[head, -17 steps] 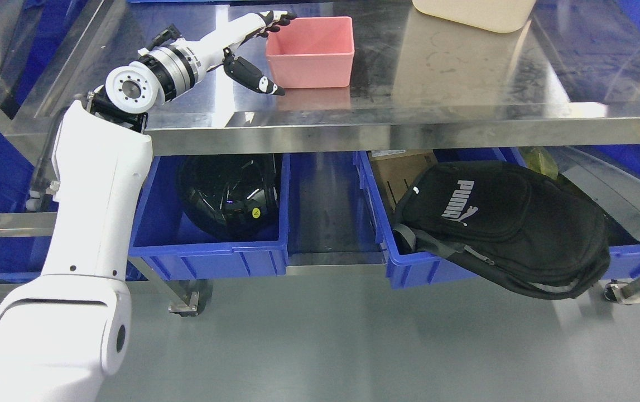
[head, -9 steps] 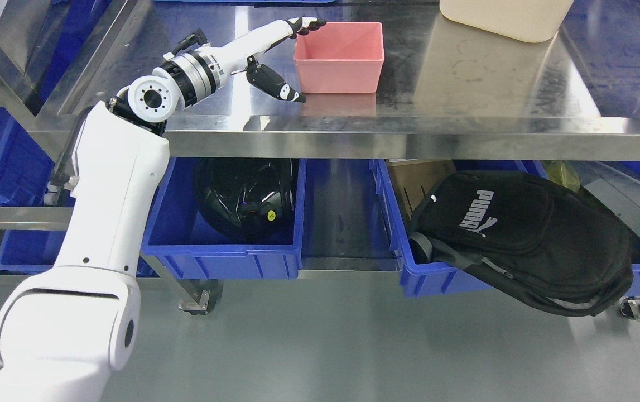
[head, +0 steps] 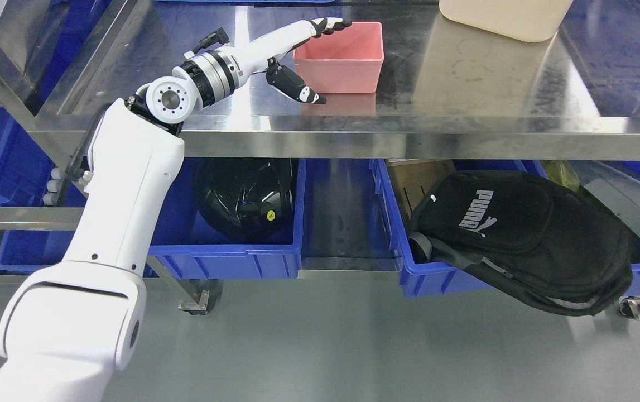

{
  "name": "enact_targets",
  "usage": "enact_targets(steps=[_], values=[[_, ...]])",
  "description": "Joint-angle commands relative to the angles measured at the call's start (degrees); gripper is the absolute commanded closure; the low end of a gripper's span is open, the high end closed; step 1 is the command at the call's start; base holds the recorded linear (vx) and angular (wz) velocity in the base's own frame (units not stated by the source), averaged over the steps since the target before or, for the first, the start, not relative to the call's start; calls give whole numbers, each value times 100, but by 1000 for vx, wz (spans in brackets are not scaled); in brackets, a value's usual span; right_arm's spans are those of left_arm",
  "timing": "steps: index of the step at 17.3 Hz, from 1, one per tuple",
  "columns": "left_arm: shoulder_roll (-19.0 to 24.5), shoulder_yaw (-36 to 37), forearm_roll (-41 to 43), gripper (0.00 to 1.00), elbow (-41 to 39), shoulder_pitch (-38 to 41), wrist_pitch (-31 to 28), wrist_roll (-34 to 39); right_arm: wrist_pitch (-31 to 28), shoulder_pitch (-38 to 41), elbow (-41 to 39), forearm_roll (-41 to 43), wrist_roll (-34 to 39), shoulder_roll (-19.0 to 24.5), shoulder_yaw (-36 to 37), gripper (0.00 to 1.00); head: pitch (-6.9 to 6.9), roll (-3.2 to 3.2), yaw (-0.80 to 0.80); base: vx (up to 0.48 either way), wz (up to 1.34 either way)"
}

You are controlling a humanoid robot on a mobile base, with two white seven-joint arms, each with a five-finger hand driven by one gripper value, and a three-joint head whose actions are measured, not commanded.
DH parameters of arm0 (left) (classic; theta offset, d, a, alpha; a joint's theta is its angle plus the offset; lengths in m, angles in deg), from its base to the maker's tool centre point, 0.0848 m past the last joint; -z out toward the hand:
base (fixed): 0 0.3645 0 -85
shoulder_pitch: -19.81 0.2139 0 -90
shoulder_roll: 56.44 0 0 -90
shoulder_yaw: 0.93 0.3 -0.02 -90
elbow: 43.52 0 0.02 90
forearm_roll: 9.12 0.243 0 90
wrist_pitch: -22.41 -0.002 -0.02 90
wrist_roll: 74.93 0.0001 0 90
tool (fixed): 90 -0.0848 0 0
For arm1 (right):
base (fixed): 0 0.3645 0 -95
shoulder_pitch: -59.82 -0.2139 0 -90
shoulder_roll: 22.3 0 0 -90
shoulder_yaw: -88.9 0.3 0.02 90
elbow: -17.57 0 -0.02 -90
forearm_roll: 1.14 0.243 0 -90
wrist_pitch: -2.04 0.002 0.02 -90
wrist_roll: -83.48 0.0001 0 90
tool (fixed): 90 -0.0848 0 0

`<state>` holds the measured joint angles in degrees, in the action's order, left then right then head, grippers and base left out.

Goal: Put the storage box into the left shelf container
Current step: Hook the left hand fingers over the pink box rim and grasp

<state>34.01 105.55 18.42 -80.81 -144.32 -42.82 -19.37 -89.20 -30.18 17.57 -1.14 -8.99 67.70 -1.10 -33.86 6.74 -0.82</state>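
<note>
Pink plastic makes up the storage box [head: 339,58], an open-topped rectangular tub standing upright on the steel table [head: 465,106], towards the table's left half. The left robot hand [head: 297,58] reaches in from the box's left side with its fingers spread wide: the black-tipped fingers [head: 328,25] lie over the box's upper left rim corner, while the thumb [head: 296,89] points down along the near left corner of the box, just beside its front wall. Whether either actually presses on the box cannot be told, and the box is not lifted.

Behind the box and to its right, a cream container [head: 506,17] sits at the table's far edge, partly cut off by the frame. Below the table, under the box and slightly left, a blue bin [head: 230,254] on the lower shelf holds a glossy black helmet [head: 244,195]. To the right of that bin, past a bare gap, a second blue bin [head: 426,276] carries a black Puma backpack [head: 520,234] that hangs over its front rim.
</note>
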Motion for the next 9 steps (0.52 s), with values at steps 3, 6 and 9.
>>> enact_targets(steps=[3, 6, 9], values=[[55, 899, 120, 18, 380, -14, -131, 139, 1, 53, -100, -9, 1, -100, 26, 0, 0, 0, 0, 0, 0], [55, 1014, 190, 25, 460, -14, -209, 139, 1, 53, -100, -9, 1, -100, 26, 0, 0, 0, 0, 0, 0], [55, 962, 190, 43, 460, -23, -210, 131, 1, 53, -100, -9, 1, -100, 26, 0, 0, 0, 0, 0, 0]])
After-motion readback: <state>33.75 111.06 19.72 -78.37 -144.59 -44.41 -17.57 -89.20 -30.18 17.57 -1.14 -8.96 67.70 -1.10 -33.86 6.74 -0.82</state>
